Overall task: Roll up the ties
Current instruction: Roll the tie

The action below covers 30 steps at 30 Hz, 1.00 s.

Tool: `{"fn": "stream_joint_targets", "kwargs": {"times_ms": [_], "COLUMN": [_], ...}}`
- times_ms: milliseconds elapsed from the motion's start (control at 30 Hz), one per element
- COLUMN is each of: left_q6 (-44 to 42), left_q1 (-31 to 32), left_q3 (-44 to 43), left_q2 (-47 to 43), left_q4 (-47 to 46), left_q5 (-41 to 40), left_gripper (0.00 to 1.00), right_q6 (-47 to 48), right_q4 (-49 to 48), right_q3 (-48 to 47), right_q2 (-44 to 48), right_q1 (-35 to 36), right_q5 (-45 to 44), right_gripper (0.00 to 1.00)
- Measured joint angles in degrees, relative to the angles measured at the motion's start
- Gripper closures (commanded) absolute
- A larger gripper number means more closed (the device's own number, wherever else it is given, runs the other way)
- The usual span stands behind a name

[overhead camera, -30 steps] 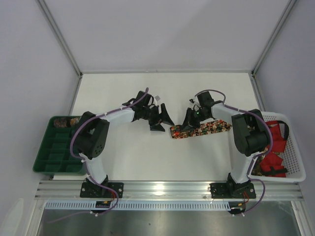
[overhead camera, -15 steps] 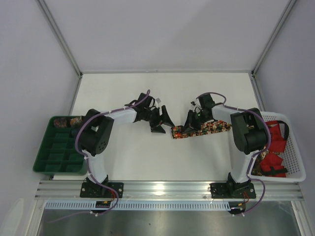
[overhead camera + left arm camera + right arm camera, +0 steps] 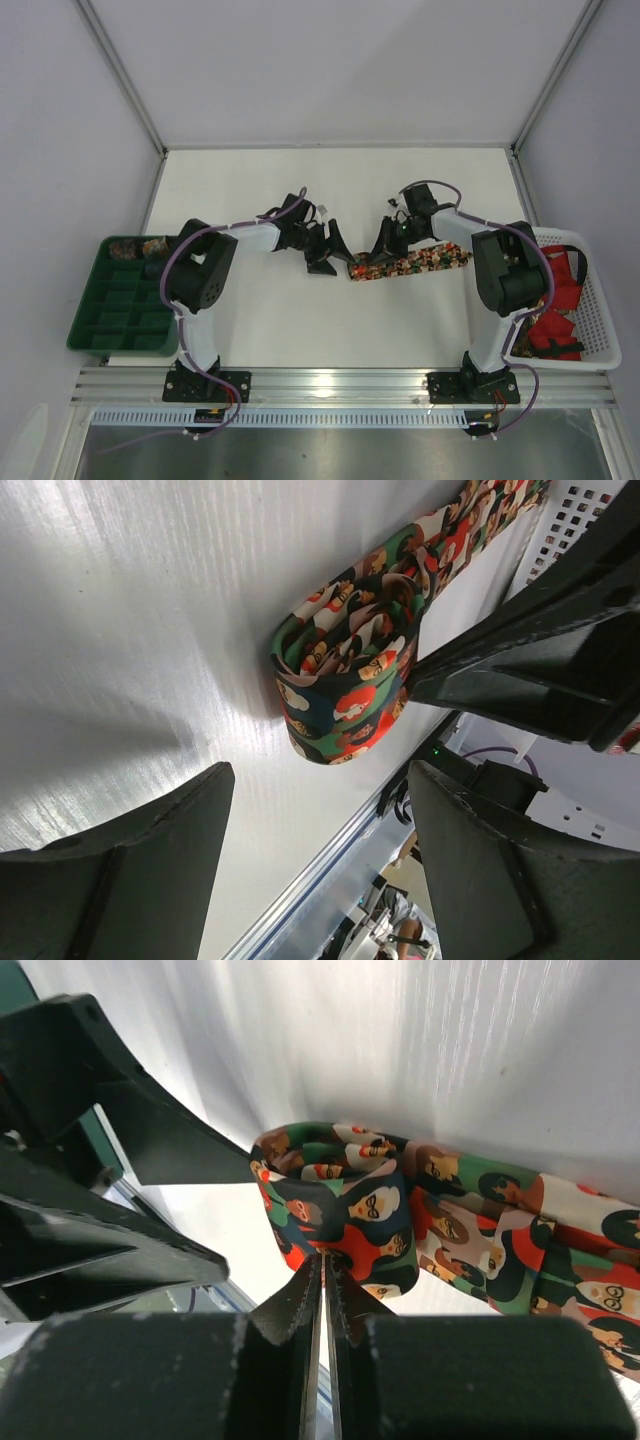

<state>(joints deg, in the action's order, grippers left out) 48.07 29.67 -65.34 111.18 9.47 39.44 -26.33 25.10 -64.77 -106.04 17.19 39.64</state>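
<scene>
White table (image 3: 300, 320) is carrying one patterned tie (image 3: 435, 259): it's lying flat right of centre, running roughly parallel to the near edge, its left end sitting coiled in a small roll near the middle.

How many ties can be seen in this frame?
1 for sure: the tie, partly rolled, on the table. Patterned bundles in the far compartments of the green tray may be more; too small to tell.

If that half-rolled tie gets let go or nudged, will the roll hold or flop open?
Probably floppy: the tie lies limp and flat beyond its roll. That roll looks loose, with gaps, so it may unwind once the right gripper pinching it releases. A push would likely slide it.
</scene>
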Motion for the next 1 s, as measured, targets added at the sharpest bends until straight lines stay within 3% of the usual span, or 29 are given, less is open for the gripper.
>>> {"fn": "stream_joint_targets", "kwargs": {"times_ms": [733,1000], "left_q6": [4.5,7.3], "left_q1": [1.2,1.9], "left_q3": [0.0,0.0], "left_q2": [4.1,5.1], "left_q4": [-5.4,-7.3], "left_q5": [2.5,2.3], "left_gripper": [0.23,0.34], "right_q6": [-0.6,-0.9], "right_q4": [-2.3,-2.3], "right_q3": [0.2,0.2], "right_q2": [-2.0,-2.0], "right_q1": [-0.1,-0.2], "right_q5": [-1.7,-1.9], "right_gripper": [0.91,0.9]}}
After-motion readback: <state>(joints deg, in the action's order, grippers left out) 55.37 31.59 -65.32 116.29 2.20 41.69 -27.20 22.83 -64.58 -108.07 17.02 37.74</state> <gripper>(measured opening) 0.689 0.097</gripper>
